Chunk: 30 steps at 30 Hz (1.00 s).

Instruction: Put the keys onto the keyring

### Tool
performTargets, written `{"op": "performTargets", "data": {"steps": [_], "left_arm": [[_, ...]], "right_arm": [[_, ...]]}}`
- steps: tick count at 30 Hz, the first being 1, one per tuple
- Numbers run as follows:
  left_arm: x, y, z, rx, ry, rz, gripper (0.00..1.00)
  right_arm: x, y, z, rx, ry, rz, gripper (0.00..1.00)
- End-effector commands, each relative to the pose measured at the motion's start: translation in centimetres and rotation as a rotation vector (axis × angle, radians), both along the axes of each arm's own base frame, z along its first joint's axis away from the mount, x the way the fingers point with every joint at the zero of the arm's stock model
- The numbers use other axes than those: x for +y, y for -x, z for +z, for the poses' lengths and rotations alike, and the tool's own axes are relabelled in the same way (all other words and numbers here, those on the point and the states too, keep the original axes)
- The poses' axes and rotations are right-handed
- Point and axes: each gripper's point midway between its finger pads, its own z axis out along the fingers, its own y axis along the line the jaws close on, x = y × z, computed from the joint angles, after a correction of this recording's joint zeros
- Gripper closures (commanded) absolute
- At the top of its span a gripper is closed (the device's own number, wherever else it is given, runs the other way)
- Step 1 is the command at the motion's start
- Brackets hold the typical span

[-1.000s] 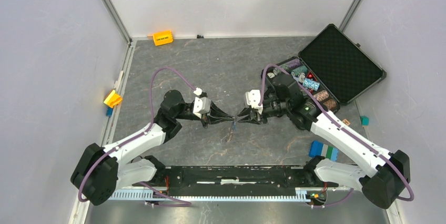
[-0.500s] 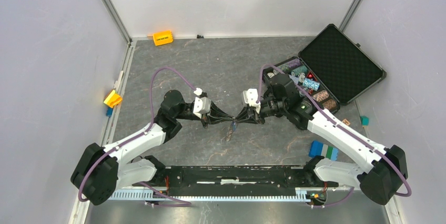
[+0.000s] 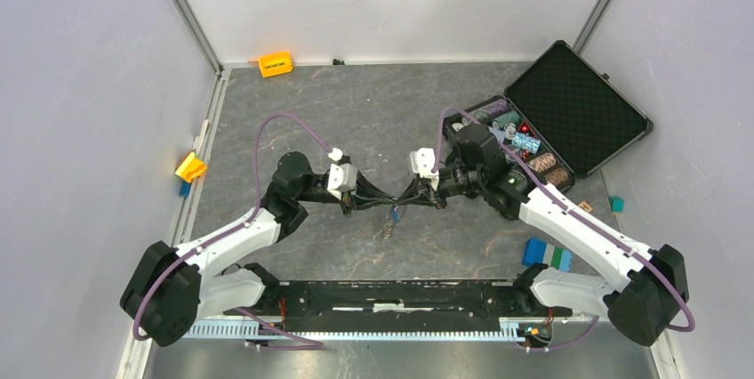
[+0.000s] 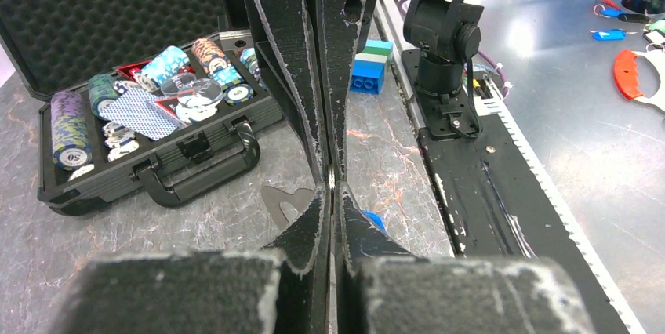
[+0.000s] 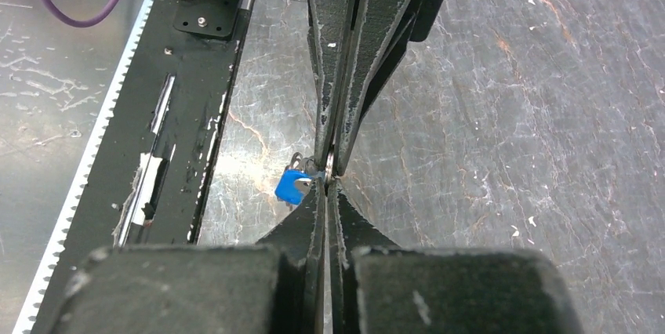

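Note:
My left gripper (image 3: 389, 205) and right gripper (image 3: 402, 205) meet tip to tip above the middle of the table. The left gripper (image 4: 331, 185) is shut on a thin metal keyring, seen edge-on as a silver line (image 5: 331, 163) between its fingers. The right gripper (image 5: 329, 181) is shut on the keyring too, from which hangs a blue-headed key (image 5: 292, 187), whose head sticks out beside the fingertips against a wire loop of the ring (image 5: 302, 163). The blue head also shows from above (image 3: 394, 213). A bare silver key (image 3: 388, 230) hangs from the ring below the tips, also in the left wrist view (image 4: 286, 201).
An open black case (image 3: 578, 103) with poker chips stands at the back right. Blue and green blocks (image 3: 547, 255) lie near the right arm's base. An orange block (image 3: 275, 63) sits at the back left, a yellow one (image 3: 190, 166) at the left edge. A black rail (image 3: 391, 294) runs along the front.
The right arm has shifted slightly left towards the left gripper. The left gripper stays shut, the right one has just closed, and they are tip to tip. The silver key now hangs in the air below them.

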Motion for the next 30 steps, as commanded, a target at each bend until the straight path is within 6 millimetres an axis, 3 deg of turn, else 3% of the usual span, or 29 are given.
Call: {"op": "performTargets", "data": {"steps": [1, 6, 11, 14, 20, 30], "left_arm": [[-0.1, 0.0, 0.9, -0.044, 0.019, -0.009, 0.94], [0.0, -0.5, 0.4, -0.085, -0.064, -0.010, 0.66], [0.1, -1.4, 0.7, -0.095, -0.102, 0.030, 0.52], [-0.1, -1.6, 0.6, -0.087, -0.106, 0.034, 0.52], [-0.2, -1.6, 0.2, -0.076, -0.114, 0.025, 0.65], [-0.2, -1.5, -0.3, -0.076, -0.121, 0.015, 0.74]], "right_arm": [[0.0, -1.0, 1.4, -0.069, 0.002, -0.041, 1.00], [-0.1, -1.4, 0.8, -0.140, 0.105, -0.080, 1.00], [0.0, -1.7, 0.2, -0.168, 0.177, -0.096, 1.00], [0.3, -1.7, 0.1, -0.178, 0.194, -0.097, 1.00], [0.7, -1.9, 0.3, -0.177, 0.203, -0.095, 1.00], [1.1, -2.0, 0.4, -0.169, 0.206, -0.098, 1.00]]}}
